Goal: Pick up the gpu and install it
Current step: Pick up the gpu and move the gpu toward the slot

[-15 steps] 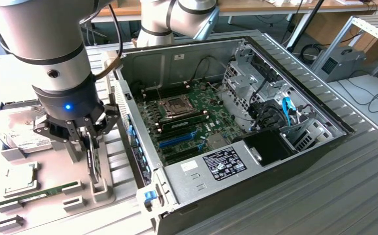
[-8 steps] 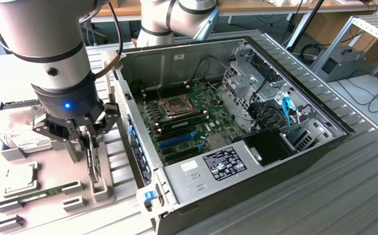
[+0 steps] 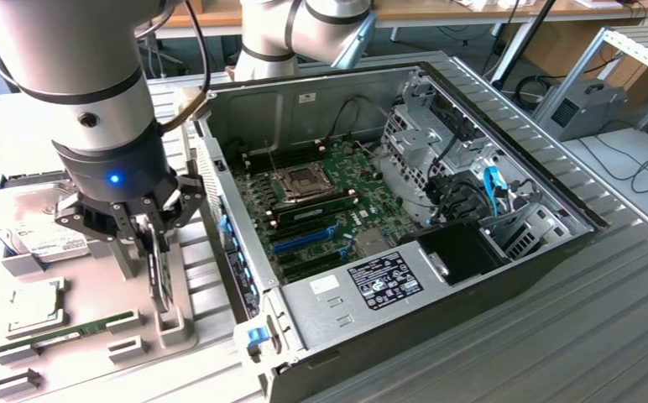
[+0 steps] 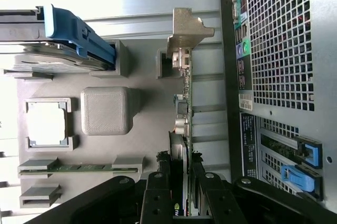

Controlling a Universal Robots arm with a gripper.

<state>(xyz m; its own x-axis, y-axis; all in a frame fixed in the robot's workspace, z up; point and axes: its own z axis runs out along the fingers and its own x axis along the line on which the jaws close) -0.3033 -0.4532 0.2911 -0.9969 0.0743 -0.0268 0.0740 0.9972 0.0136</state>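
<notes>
light: bright, diffuse | glare: CPU (image 4: 47,124) washed white | shadows: soft

A robotics lab: open computer case (image 3: 290,109) on metal bench (image 3: 593,336), cabled desks (image 3: 436,10) behind.

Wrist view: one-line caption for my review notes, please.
The gripper at the gpu, which it holds above the gray tray beside the computer case.

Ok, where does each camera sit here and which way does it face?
Exterior view: set high, looking down on the open black computer case and grey parts tray; arm and hand at the exterior view's left.
Wrist view: on the wrist, looking along the hand, closed on the green-and-black gpu card held above the tray.
Shared: hand, tray, case.
</notes>
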